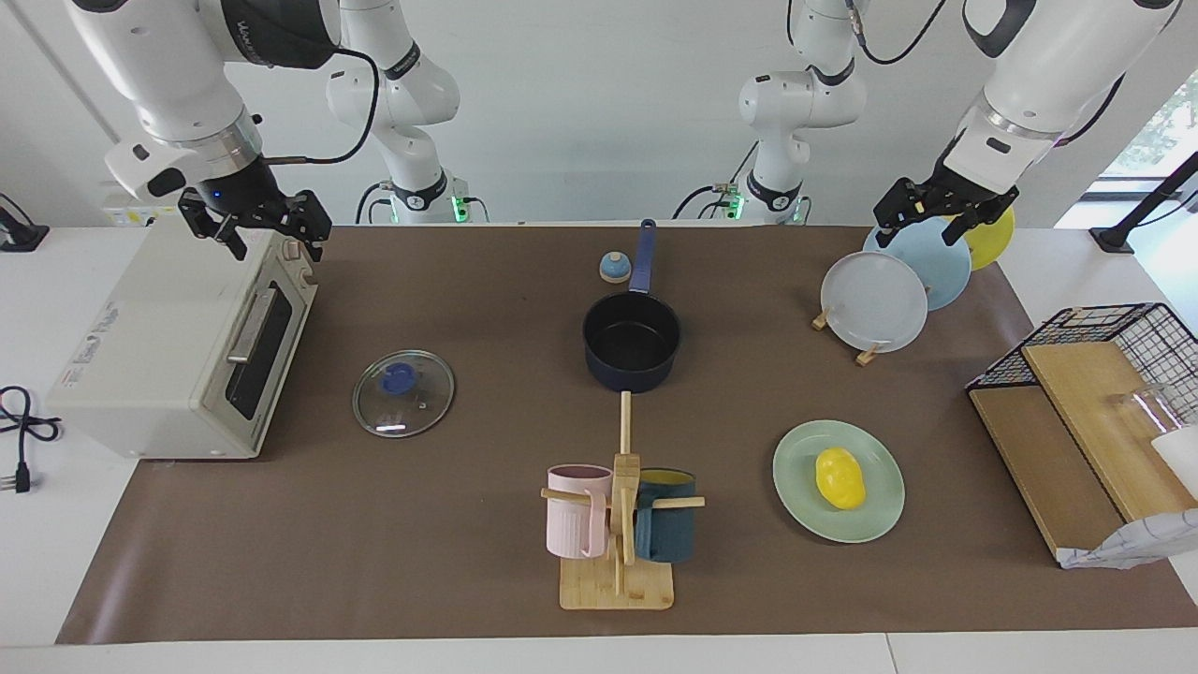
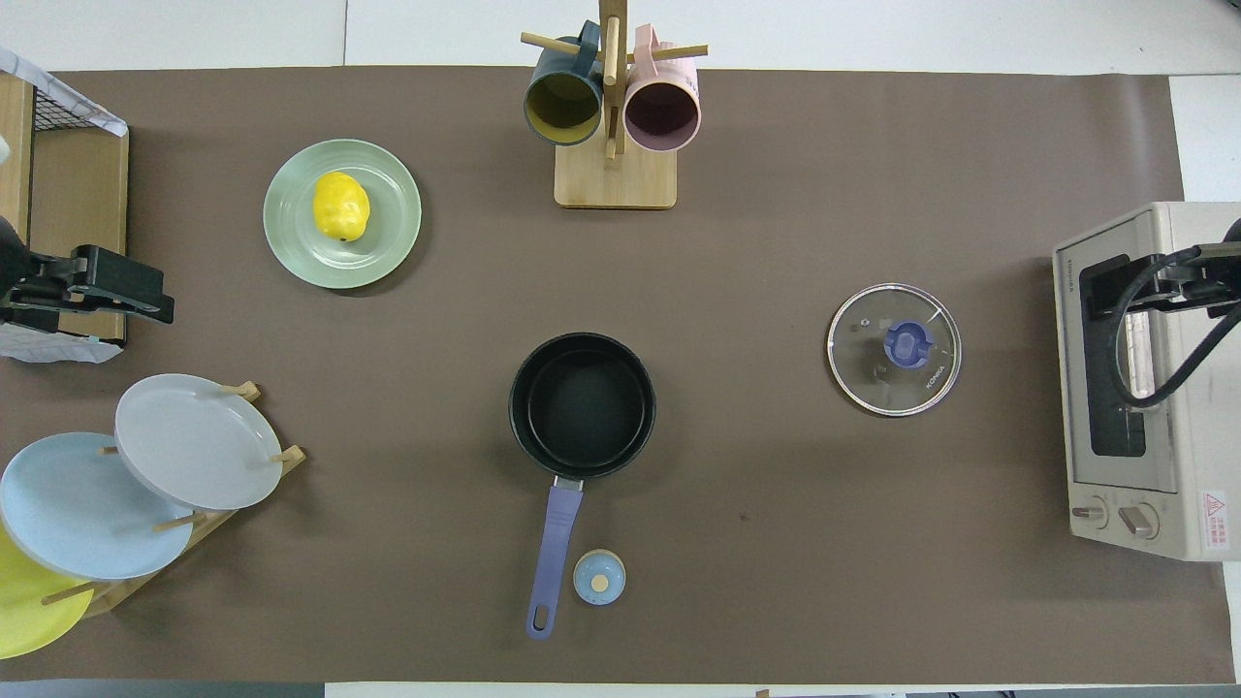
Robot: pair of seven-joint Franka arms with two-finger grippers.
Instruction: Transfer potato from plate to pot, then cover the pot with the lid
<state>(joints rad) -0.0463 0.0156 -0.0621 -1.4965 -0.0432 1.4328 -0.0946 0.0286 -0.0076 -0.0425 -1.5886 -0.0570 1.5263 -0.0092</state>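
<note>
The yellow potato (image 1: pixel 840 477) (image 2: pixel 340 206) lies on the mint-green plate (image 1: pixel 880 513) (image 2: pixel 388 247), which sits farther from the robots than the pot, toward the left arm's end. The navy pot (image 1: pixel 632 342) (image 2: pixel 582 402) stands empty mid-table, its blue handle pointing toward the robots. The glass lid (image 1: pixel 421 407) (image 2: pixel 893 349) lies flat on the mat toward the right arm's end. My left gripper (image 1: pixel 922 234) (image 2: pixel 145 291) hangs open and empty near the plate rack. My right gripper (image 1: pixel 276 248) (image 2: pixel 1096 291) hangs open and empty over the toaster oven.
A mug tree (image 1: pixel 618 524) with a pink and a teal mug stands farther from the robots than the pot. A small bell (image 1: pixel 614 268) sits beside the pot's handle. The plate rack (image 1: pixel 875 301), the toaster oven (image 1: pixel 178 346) and a wire basket (image 1: pixel 1114 328) flank the mat.
</note>
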